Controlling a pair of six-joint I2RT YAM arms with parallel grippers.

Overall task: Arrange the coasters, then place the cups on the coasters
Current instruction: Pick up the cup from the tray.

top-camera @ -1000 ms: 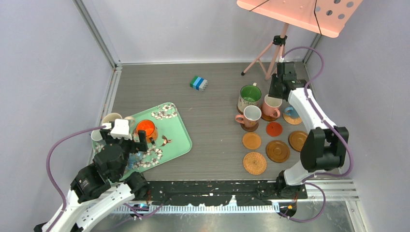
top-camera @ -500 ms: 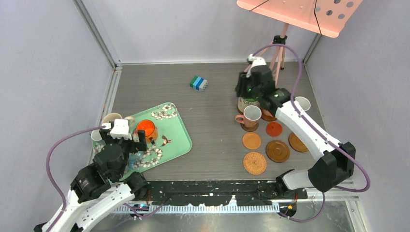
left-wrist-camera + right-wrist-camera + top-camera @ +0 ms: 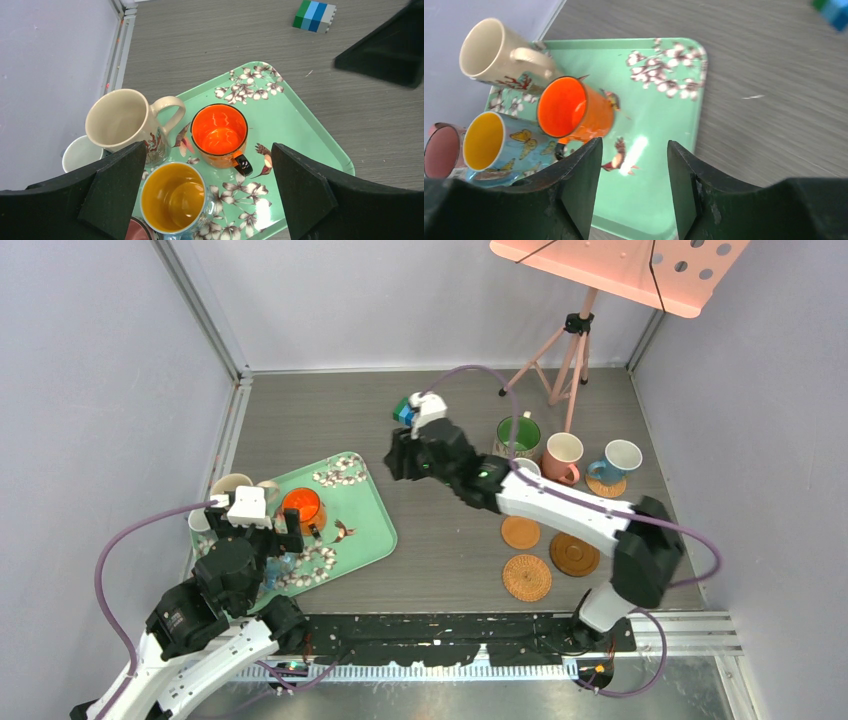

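5 mugs (image 3: 218, 134) crowd the left half of the green tray (image 3: 365, 530) near the table's left edge: cream, white, orange-inside, yellow-inside and mauve. The left gripper (image 3: 210, 200) hangs wide open right above them, holding nothing. The right gripper (image 3: 398, 455) hovers over bare table near the tray's far right corner, jaws parted and empty. More mugs stand on coasters (image 3: 526, 577) toward the right edge.
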